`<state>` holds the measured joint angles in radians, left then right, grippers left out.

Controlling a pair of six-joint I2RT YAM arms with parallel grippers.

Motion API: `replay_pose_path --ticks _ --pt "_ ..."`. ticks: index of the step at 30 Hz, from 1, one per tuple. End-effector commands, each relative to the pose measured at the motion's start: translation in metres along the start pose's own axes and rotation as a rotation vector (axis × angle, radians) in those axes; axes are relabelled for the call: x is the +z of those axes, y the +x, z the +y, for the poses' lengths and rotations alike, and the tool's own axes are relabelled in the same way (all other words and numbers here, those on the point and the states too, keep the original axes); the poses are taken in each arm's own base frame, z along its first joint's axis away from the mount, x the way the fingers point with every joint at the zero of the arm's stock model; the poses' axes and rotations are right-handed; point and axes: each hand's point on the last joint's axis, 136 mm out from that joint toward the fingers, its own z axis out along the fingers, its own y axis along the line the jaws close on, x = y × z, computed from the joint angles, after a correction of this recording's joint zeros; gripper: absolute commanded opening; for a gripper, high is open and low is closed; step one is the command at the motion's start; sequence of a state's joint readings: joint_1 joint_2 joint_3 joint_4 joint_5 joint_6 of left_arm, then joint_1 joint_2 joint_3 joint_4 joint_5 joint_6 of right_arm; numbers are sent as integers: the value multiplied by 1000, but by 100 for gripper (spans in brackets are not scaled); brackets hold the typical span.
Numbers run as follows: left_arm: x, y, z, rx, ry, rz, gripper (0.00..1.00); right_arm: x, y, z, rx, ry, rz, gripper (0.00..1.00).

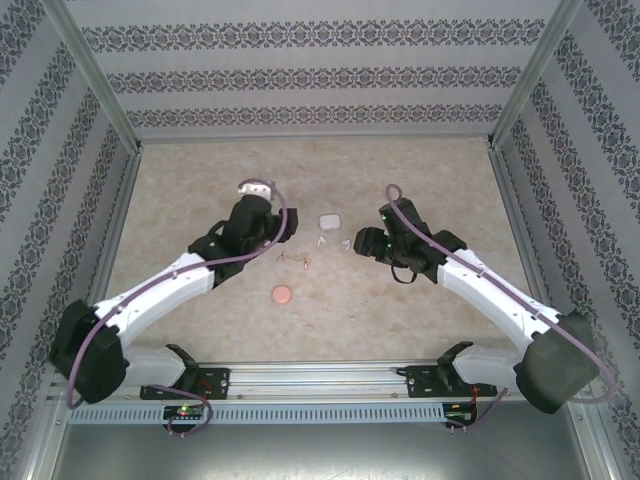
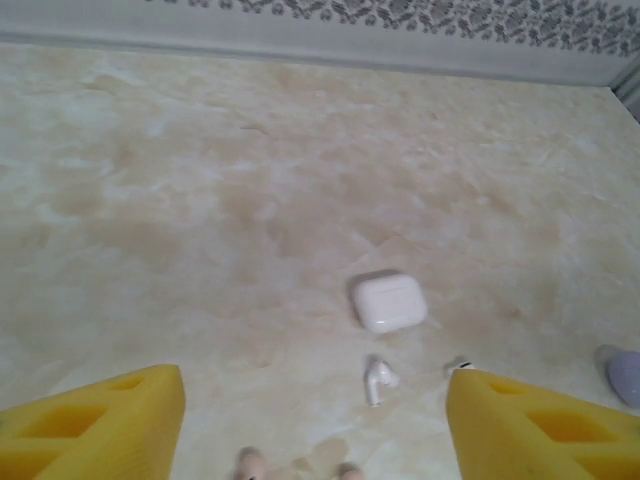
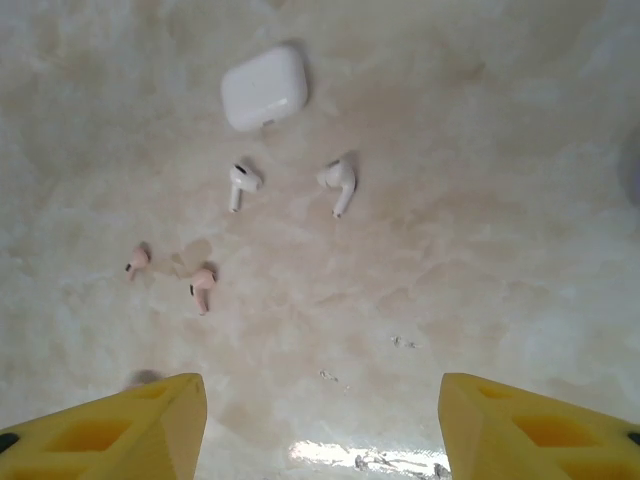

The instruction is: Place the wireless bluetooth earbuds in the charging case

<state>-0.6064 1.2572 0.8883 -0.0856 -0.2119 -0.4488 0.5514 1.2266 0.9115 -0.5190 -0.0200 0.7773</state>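
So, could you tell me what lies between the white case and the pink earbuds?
One white earbud, between white case and pink earbuds, in the right wrist view.

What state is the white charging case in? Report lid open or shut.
Shut. The white charging case lies as a smooth closed shell, no raised lid or wells showing; both white earbuds lie loose beside it.

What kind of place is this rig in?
Probably a purpose-built lab robot cell, not a real room. Patterned wallpaper panels in an aluminium frame box in a marble-look tabletop. The left arm and right arm are bolted to a metal rail at its near edge.
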Motion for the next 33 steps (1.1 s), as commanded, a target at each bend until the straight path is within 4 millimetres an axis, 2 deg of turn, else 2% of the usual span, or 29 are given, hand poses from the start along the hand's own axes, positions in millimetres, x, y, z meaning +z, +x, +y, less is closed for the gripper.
replay_pose_path --ticks 1,5,8,14,21,26,33 --pt "-7 1 21 -58 -37 -50 72 -1 -10 5 12 7 -63 64" --pt "-5 18 51 -87 -109 -27 78 0 -11 4 -3 25 -62 64" --pt "-1 38 58 -117 -106 24 79 3 -5 4 -7 28 -49 64" --pt "4 84 54 -196 -23 115 84 19 18 2 -4 42 -3 64" --pt "5 116 43 -251 82 178 84 31 40 3 -29 69 32 65" --pt "11 138 37 -300 127 233 86 33 44 6 -32 75 32 65" --pt "13 155 24 -321 156 264 86 27 41 13 -35 63 21 65"
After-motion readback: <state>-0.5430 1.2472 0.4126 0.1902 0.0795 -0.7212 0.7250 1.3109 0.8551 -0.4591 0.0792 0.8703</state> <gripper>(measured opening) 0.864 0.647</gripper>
